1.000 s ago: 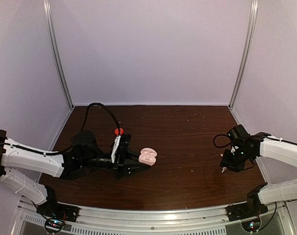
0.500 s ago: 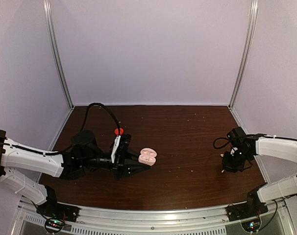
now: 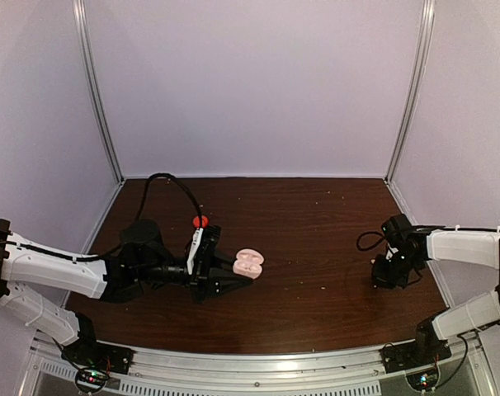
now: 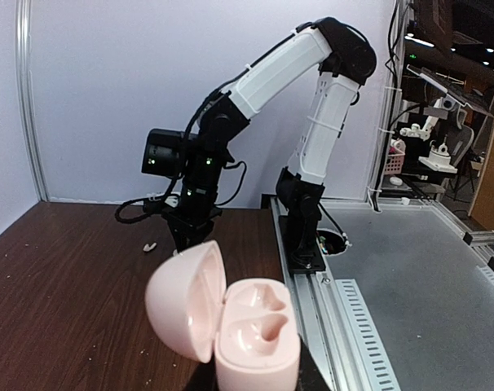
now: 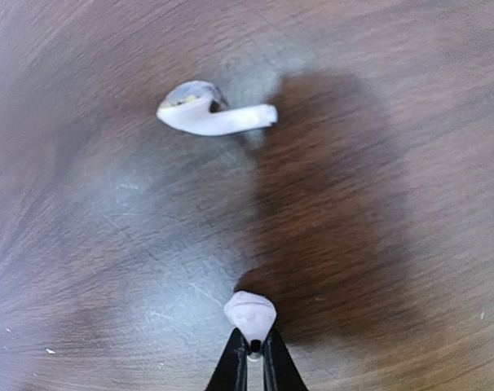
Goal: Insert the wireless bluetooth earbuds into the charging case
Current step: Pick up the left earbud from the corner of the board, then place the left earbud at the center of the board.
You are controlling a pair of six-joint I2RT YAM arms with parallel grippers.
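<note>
Pinching 1 white earbud [image 5: 249, 311] at its very tips, the right claw [image 5: 251, 358] stands nearly shut just above the dark wooden tabletop [image 5: 394, 244], over at the right side. A 2nd white earbud [image 5: 216, 116] lies flat on the wood just ahead, apart from the tips. Across the tabletop, the left claw [image 3: 236, 273] is clamped on the pink charging case [image 4: 245, 334], whose lid [image 4: 186, 300] stands open, showing 2 wells. Something red-orange shows as 1 small bright spot by that arm.
</note>
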